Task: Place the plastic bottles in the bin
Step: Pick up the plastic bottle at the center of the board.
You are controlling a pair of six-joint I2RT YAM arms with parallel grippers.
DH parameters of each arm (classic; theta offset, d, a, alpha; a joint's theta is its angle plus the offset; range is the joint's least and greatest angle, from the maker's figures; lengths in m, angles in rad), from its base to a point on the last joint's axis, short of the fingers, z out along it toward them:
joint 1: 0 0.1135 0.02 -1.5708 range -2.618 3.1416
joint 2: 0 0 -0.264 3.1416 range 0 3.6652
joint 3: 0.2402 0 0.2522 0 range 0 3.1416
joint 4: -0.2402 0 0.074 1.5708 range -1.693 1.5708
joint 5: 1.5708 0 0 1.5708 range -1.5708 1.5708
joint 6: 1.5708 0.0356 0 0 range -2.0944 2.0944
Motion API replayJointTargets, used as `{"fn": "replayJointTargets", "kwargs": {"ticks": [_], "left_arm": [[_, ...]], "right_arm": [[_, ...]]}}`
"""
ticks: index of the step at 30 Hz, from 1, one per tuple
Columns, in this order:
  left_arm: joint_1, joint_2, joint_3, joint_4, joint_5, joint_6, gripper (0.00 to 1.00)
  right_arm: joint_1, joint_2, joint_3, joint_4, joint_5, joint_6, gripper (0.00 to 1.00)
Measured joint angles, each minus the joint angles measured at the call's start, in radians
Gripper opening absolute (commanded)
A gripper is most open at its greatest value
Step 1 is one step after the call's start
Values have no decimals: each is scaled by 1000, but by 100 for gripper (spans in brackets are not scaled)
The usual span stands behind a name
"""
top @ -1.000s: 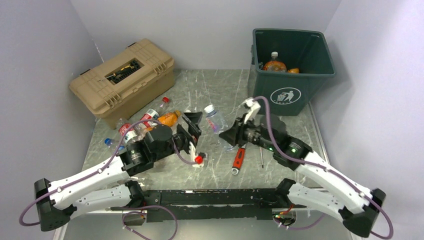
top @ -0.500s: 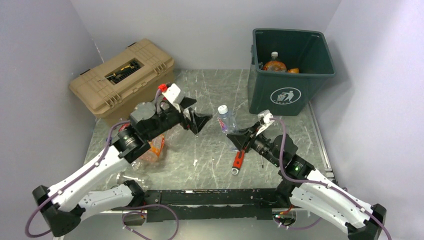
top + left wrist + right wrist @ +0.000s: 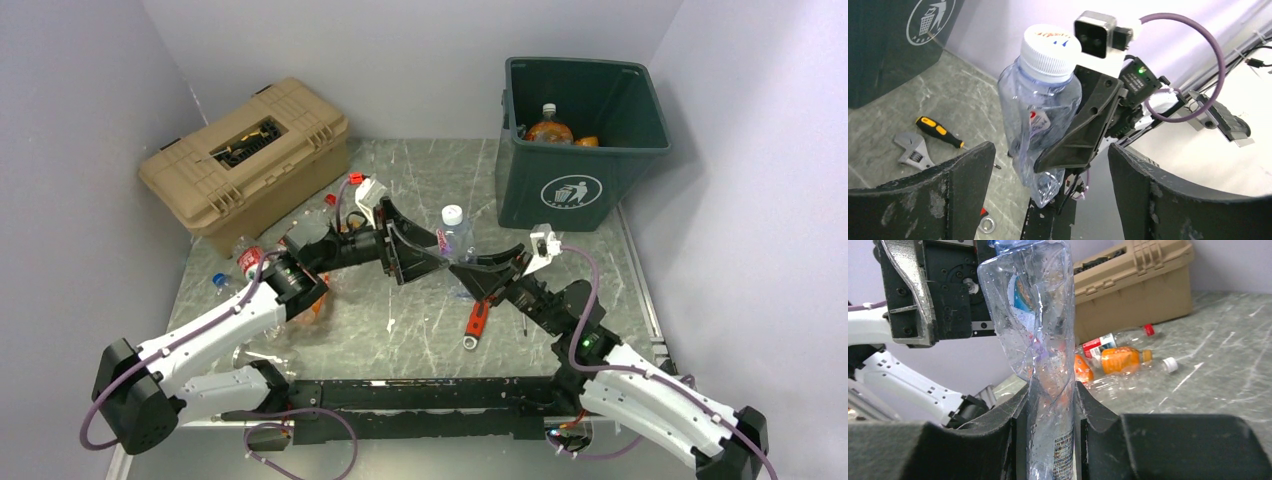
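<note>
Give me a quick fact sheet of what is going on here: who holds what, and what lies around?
Right claw: shut on a clear crushed bottle, white cap up
Left claw: open, one finger on each side of that bottle, not touching it
Bin: back right, with an orange bottle inside
On the table: more bottles, a wrench, a screwdriver
Toolbox: back left, tan

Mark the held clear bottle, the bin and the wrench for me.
clear bottle [image 3: 1033, 105]: left wrist view, on its crumpled body.
bin [image 3: 571, 190]: top view, on its front wall symbol.
wrench [image 3: 479, 316]: top view, on its red handle.
</note>
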Motion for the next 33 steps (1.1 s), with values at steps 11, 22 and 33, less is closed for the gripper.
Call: {"fn": "replayJointTargets", "kwargs": {"ticks": [11, 22, 33], "left_arm": [[8, 11, -24, 112, 29, -29, 80], [-40, 53, -50, 151, 54, -36, 51], [-63, 32, -89, 194, 49, -41, 0]], "right_arm": [[-4, 114, -38, 244, -99, 115, 0], [4, 152, -59, 378, -198, 193, 0], [3, 107, -54, 268, -211, 184, 47]]}}
